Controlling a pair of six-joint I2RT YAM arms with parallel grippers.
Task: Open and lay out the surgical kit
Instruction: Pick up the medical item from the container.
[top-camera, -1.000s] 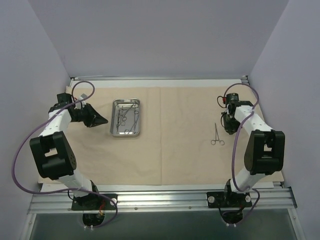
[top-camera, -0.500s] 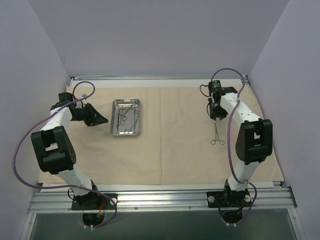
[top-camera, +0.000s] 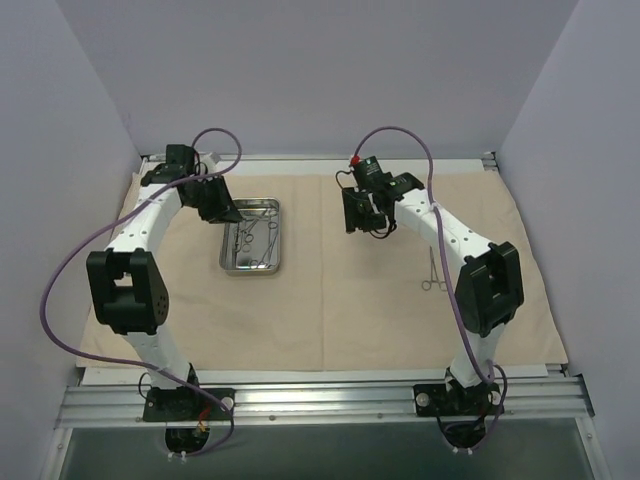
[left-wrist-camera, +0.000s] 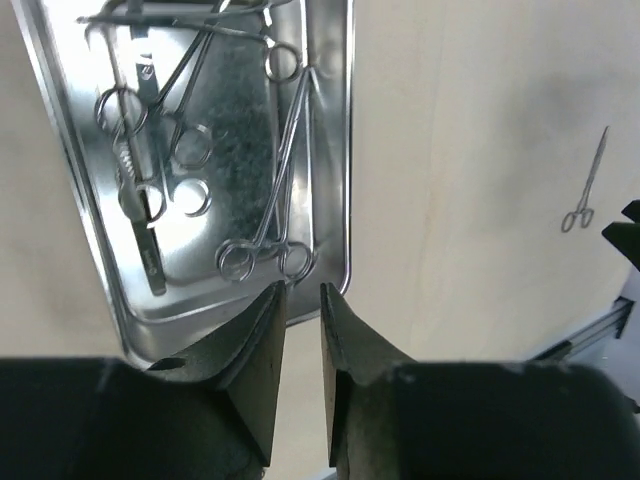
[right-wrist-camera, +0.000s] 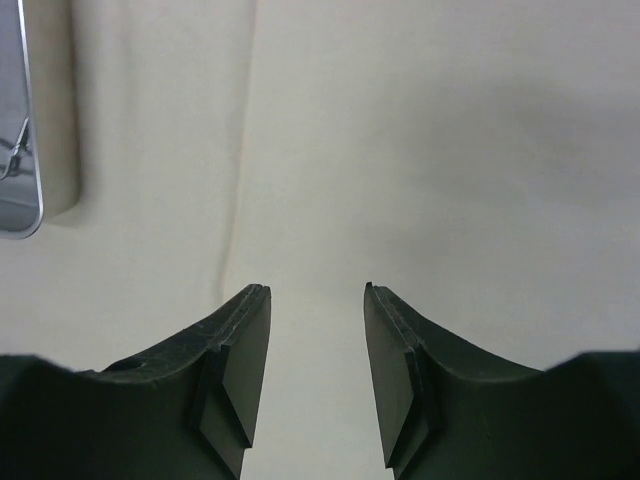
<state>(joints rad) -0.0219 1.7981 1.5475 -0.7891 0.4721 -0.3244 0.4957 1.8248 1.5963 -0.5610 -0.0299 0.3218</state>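
The beige cloth wrap (top-camera: 330, 320) lies opened and flat over the surface (top-camera: 330, 372). The steel tray (top-camera: 224, 240) sits on it at about 10 o'clock from the cloth's centre. Several ring-handled forceps (top-camera: 255, 232) lie jumbled and overlapping inside the tray. One single forceps (top-camera: 433, 272) lies alone on the cloth at 3 o'clock from centre, well apart from the tray, with its rings toward the near edge. The left end effector (top-camera: 232, 215) hangs over the tray's 11 o'clock corner. In the left wrist view its fingers (left-wrist-camera: 262, 350) stand narrowly parted with only a slim gap, nothing between them, and the tray rim (left-wrist-camera: 345, 150) just beyond the tips. The right end effector (top-camera: 365, 225) hovers above bare cloth at the tray's 3 o'clock side, at 10 o'clock from the single forceps. Its fingers (right-wrist-camera: 240, 350) are spread moderately wide and hold nothing, with only plain cloth below and a tray corner (right-wrist-camera: 20, 150) at 9 o'clock in that view.
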